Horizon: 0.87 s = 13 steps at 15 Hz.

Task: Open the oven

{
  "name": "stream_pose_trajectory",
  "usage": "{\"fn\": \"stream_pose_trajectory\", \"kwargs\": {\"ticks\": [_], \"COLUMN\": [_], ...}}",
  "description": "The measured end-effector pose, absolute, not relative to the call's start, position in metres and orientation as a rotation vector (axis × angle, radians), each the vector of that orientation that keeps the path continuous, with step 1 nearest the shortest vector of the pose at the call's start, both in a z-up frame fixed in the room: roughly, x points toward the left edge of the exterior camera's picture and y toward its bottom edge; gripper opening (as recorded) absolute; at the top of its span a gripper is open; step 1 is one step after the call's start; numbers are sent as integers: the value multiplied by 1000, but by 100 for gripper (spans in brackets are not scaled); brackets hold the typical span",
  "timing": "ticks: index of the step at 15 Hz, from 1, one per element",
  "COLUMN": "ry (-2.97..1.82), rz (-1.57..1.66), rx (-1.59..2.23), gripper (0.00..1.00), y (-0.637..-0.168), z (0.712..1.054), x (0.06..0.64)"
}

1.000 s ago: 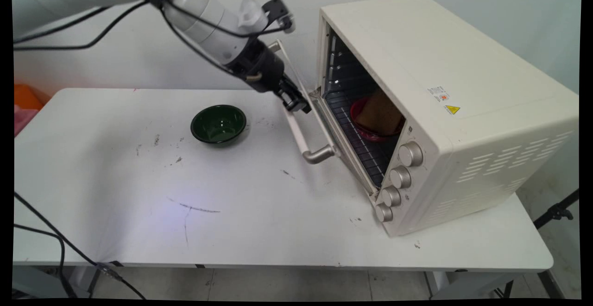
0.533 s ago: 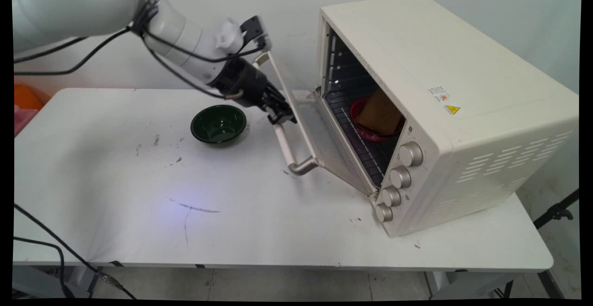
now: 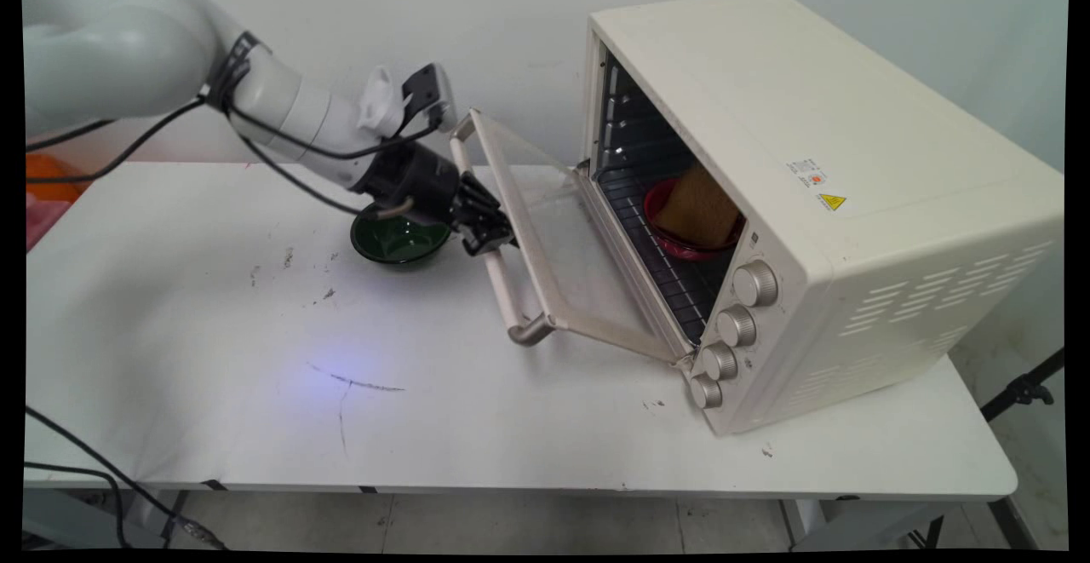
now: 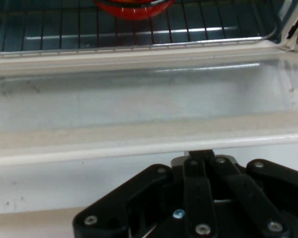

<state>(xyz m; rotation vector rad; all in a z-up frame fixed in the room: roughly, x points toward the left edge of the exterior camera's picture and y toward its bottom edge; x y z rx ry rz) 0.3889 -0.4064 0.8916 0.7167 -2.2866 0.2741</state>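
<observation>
Main view: tool (image 3: 487, 238) clenched on oven door handle (image 3: 501, 280), holding door (image 3: 553, 248) half-lowered; green bowl (image 3: 393, 241) just behind tool on worktop (image 3: 255, 359).

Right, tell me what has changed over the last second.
The tool, shut on the handle, has moved left and down toward the table, swinging the oven door further open on its bottom hinge. The arm now hides part of the green bowl. The oven, the bowl, and the red dish on the rack stayed put.
</observation>
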Motion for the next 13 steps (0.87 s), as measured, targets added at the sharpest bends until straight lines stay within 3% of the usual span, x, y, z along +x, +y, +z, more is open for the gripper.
{"fn": "stream_pose_trajectory", "kwargs": {"ticks": [13], "ry": [-2270], "rz": [285], "rx": [687], "gripper": [0], "y": [-383], "z": [842], "x": [429]}}
